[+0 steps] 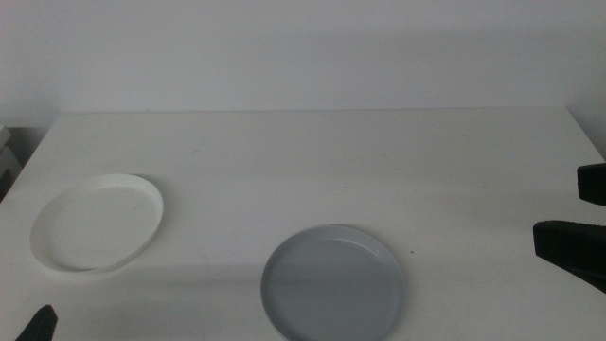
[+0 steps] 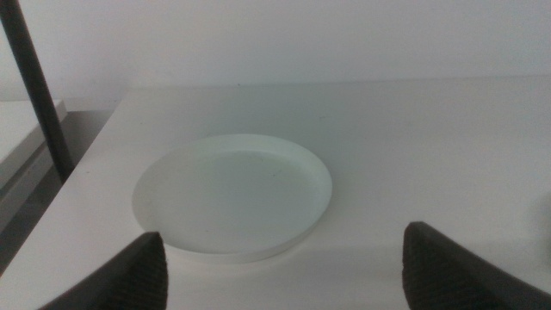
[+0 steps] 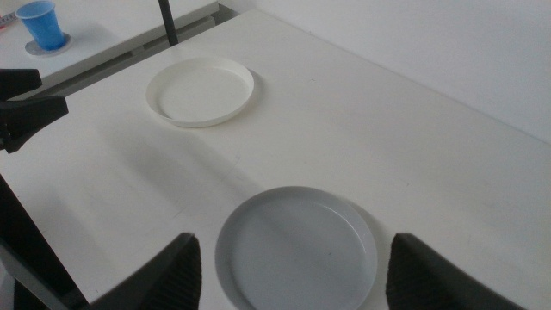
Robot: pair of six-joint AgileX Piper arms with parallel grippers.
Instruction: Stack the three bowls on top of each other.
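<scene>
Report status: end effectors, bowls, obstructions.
Left end effector open, facing white bowl. Right end effector open, facing grey bowl. Two bowls visible, apart, unstacked. Nothing between them.

grey bowl (image 1: 333, 282) gets clipped by the bottom edge in the middle view, and left gripper (image 1: 38, 325) barely pokes in there.

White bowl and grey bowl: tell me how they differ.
Colour: the white bowl is off-white, the grey bowl a mid grey. Place: the white bowl lies towards the table's left side, the grey bowl near the middle of its front edge. Nearest arm: the left hand faces the white bowl, the right hand faces the grey bowl. Both are shallow, round, empty and lie flat.
</scene>
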